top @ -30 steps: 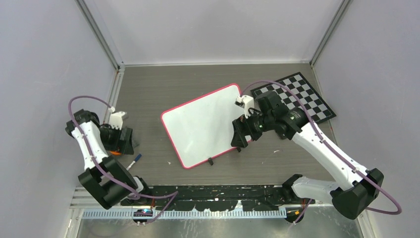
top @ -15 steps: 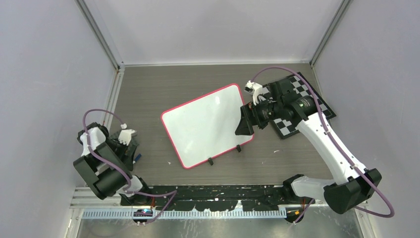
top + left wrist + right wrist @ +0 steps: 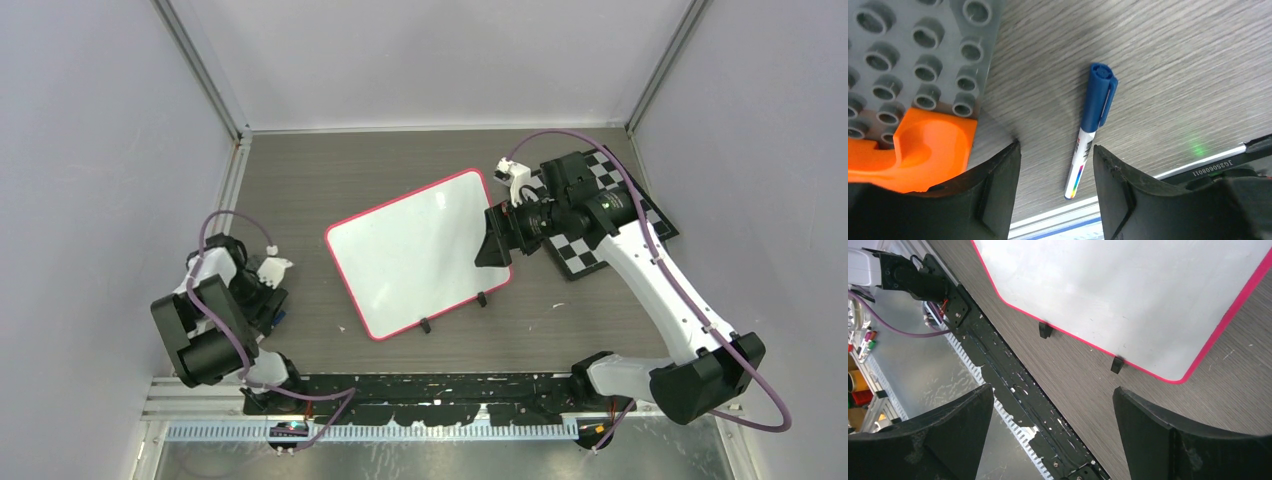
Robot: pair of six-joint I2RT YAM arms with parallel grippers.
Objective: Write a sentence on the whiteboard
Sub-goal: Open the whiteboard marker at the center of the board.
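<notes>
Whiteboard [image 3: 415, 255] is lying flat near the centre of the top view. It is a large rounded-corner rectangle with a thin pink-red frame, rotated so one corner is pointing to the upper right and another to the lower left. The surface is showing plain white with a faint grey sheen. Two small black clip feet [image 3: 425, 325] are sitting on its lower edge. In the right wrist view the board [image 3: 1128, 295] is filling the upper right, feet [image 3: 1045, 330] along its lower-left edge.
</notes>
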